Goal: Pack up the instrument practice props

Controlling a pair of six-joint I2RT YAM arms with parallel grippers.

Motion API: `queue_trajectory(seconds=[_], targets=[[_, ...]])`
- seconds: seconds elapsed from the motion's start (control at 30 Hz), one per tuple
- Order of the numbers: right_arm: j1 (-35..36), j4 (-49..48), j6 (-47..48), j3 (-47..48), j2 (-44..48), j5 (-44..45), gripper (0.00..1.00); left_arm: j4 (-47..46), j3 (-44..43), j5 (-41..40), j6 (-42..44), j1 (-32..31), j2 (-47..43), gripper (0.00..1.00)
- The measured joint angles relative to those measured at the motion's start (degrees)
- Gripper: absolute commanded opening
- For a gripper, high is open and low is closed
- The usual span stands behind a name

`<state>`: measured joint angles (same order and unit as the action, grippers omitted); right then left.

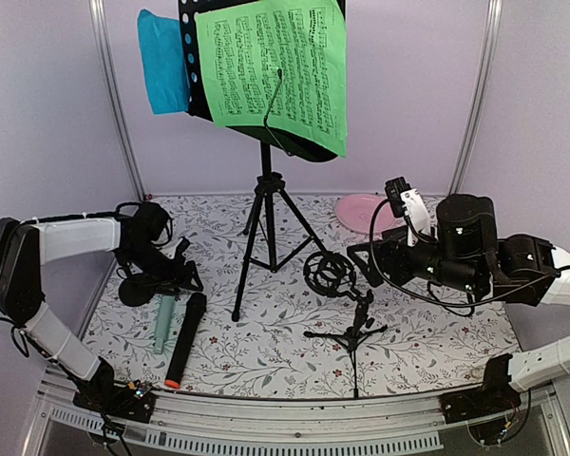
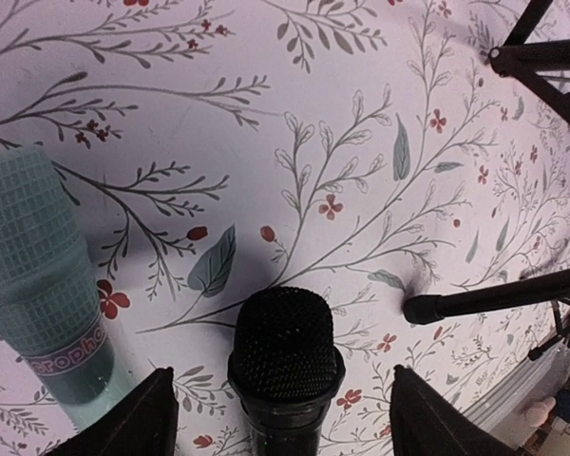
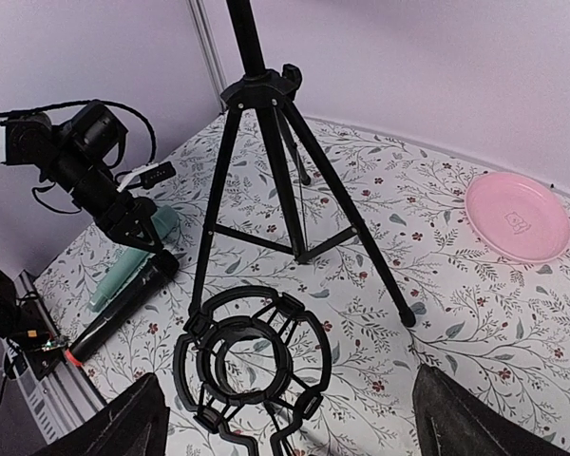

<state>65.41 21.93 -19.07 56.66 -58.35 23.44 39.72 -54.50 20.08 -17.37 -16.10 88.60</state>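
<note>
The black perforated rack (image 1: 204,57) stands on its tripod legs (image 1: 266,228) at the back and holds a green sheet (image 1: 271,66) and a blue sheet (image 1: 163,62). The black microphone (image 1: 185,339) and the mint-green microphone (image 1: 162,321) lie side by side at the front left. My left gripper (image 1: 178,273) is open, its fingers either side of the black microphone's head (image 2: 285,347) without touching it; the mint microphone (image 2: 38,285) lies to its left. My right gripper (image 1: 366,261) is open above a black mic support with a ring mount (image 1: 328,273) (image 3: 252,361). A dark round object (image 1: 131,290) sits under the left wrist.
The round pink plate (image 1: 361,211) (image 3: 518,217) lies at the back right. A tripod foot (image 2: 475,302) rests just right of the black microphone's head. Purple walls and metal posts (image 1: 114,104) enclose the floral table. A rail (image 1: 294,418) runs along the front edge.
</note>
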Motion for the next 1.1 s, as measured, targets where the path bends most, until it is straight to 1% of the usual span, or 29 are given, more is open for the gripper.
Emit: queue_trajectory(seconds=[0.07,0.17,0.33,0.57,0.73,0.83,0.93,1.1], targets=[[0.0,0.0,0.2,0.9,-1.2,1.1,0.93,0.0,0.0,-0.1,0.3,0.0,-0.3,0.88],[0.0,0.0,0.7,2.1,-2.4,3.2,0.95,0.1,-0.1,-0.2,0.3,0.0,-1.5,0.98],[0.0,-0.3,1.0,2.9,-2.6,6.1,1.0,0.5,-1.9,-0.5,1.1,0.1,-4.7,0.99],[-0.2,-2.2,1.0,3.1,-1.7,8.8,0.99,0.1,-5.6,-1.5,2.8,0.1,-9.7,0.99],[-2.7,-2.6,1.2,5.0,-0.9,8.9,0.99,-1.4,-6.6,-3.2,4.6,0.1,-14.9,0.99],[-5.9,-3.1,1.2,6.1,-0.2,8.8,0.99,-3.1,-6.7,-4.3,5.6,0.1,-18.3,0.99],[-11.0,-2.9,1.4,6.1,0.7,7.1,0.99,-5.6,-6.7,-5.4,6.8,0.1,-22.0,0.99],[-25.4,1.3,-0.5,9.7,-0.4,-0.7,0.99,-12.6,-5.5,-7.5,9.9,0.1,-29.9,0.99]])
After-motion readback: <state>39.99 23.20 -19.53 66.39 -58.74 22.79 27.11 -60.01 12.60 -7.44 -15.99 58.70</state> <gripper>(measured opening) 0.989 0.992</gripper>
